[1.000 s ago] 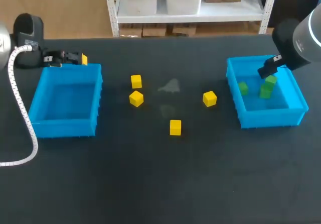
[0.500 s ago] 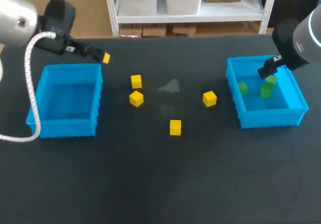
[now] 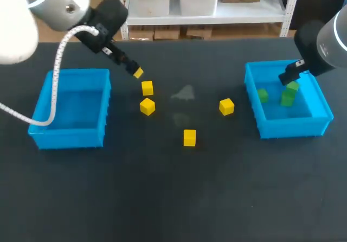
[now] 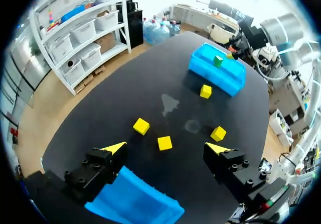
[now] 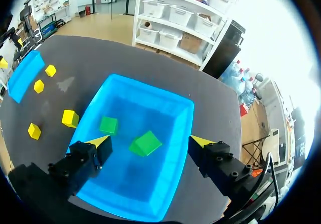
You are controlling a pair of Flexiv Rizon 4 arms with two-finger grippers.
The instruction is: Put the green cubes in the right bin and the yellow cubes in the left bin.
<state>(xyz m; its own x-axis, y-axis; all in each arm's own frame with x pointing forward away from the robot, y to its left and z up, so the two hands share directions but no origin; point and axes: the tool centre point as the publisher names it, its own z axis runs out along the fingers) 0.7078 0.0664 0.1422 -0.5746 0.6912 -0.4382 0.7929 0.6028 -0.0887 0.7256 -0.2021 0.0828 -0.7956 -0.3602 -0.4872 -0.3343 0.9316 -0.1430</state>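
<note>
Head view: four yellow cubes (image 3: 147, 88) (image 3: 147, 107) (image 3: 226, 107) (image 3: 189, 138)

Nothing legible is to be called here: the yellow cubes (image 3: 189, 137), the green cubes (image 3: 262, 95), the left bin (image 3: 70, 136) and the right bin (image 3: 293, 127) are seen plain-faced, and no lettering, number, label or sign can be read on them or on the dark bench (image 3: 173, 198).
</note>
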